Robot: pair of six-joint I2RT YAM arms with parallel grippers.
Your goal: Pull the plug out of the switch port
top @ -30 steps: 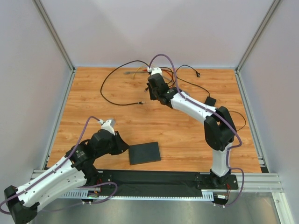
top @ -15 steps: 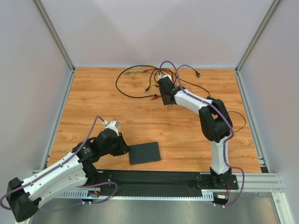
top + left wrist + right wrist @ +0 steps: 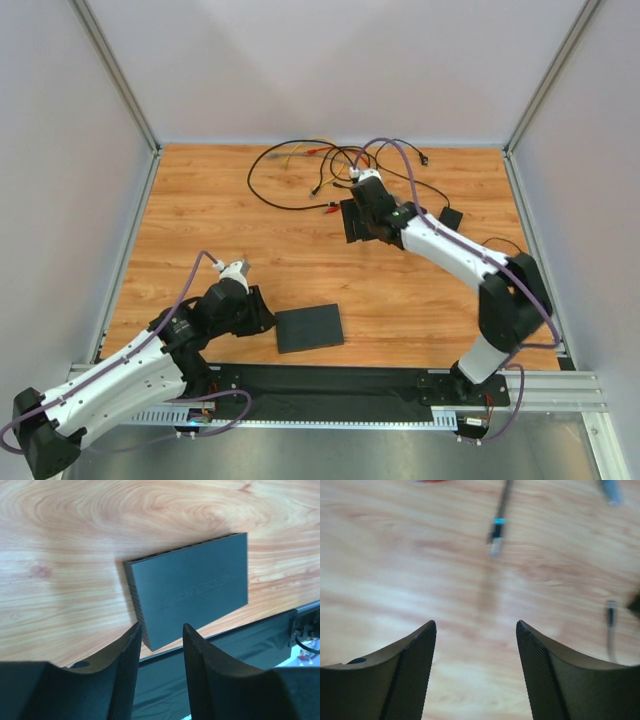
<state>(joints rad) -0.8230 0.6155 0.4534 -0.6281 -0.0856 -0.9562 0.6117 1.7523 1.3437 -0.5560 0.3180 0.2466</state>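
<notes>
1 switch (image 3: 309, 328) – lying flat | 1 teal-banded plug (image 3: 495, 542), loose | 2 hands: left hand (image 3: 161, 627), right hand (image 3: 475, 625) – both released, empty

The right gripper (image 3: 475, 625) fills the lower frame, its two dark, ribbed fingers (image 3: 415, 670) rising from 7 and 5 o'clock with a wide gap between them and only the pale wood-grain table (image 3: 395, 570) showing in that gap. At 12 o'clock a dark cable (image 3: 504, 497) runs down from the top edge, carries a teal band and ends in a pale plug (image 3: 495, 546) lying on the wood, blurred. A second thin cable end (image 3: 611, 622) lies at 3 o'clock, a blurred grey-blue piece (image 3: 610, 491) sits at 1 o'clock, and a sliver of red (image 3: 431, 481) touches the top edge at 11 o'clock.
</notes>
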